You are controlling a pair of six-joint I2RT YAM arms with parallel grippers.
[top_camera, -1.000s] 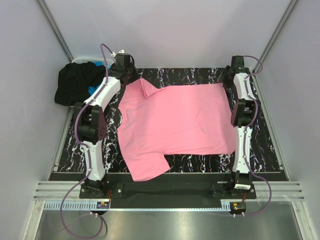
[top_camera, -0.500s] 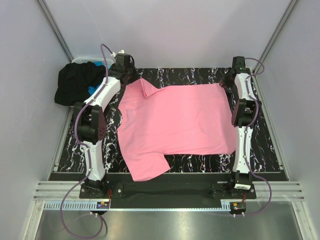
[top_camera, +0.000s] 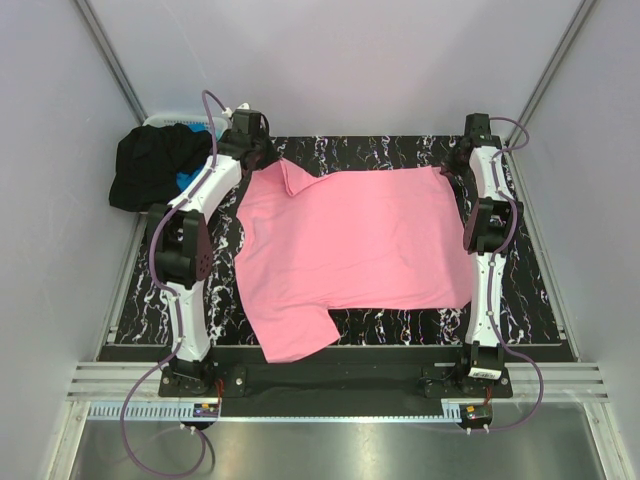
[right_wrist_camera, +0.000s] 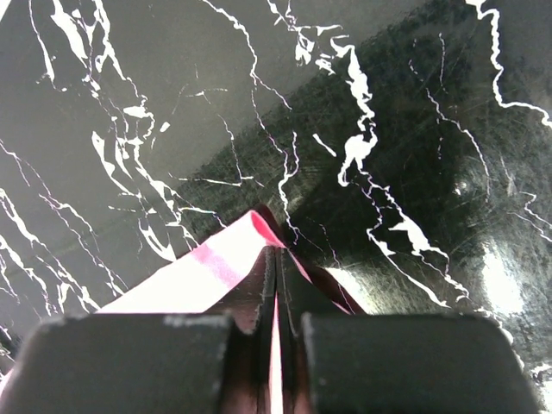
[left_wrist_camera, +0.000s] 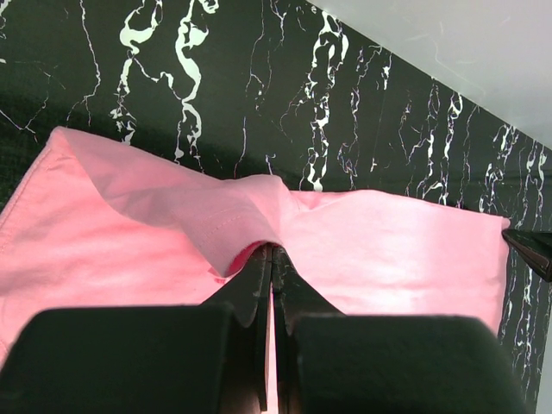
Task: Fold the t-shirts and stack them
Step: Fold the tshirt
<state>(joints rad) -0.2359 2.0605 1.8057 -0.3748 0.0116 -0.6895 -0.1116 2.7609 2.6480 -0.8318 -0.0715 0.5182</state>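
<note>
**A:** How many shirts are there, and where?

**B:** Three. The one dark marbled desk (top_camera: pixel 390 150) carries one pink t-shirt (top_camera: pixel 350 245), spread nearly flat across its middle. One black t-shirt (top_camera: pixel 150 165) is heaped over a white basket (top_camera: pixel 160 121) off the far left corner. One blue t-shirt (top_camera: pixel 185 178) peeks out beneath it.

**A:** And the two pincers?

**B:** Both are clamped on the pink one. The left pincer (left_wrist_camera: pixel 272 259) pinches a raised fold at its far left corner. The right pincer (right_wrist_camera: pixel 276 259) nips its far right corner.
</note>
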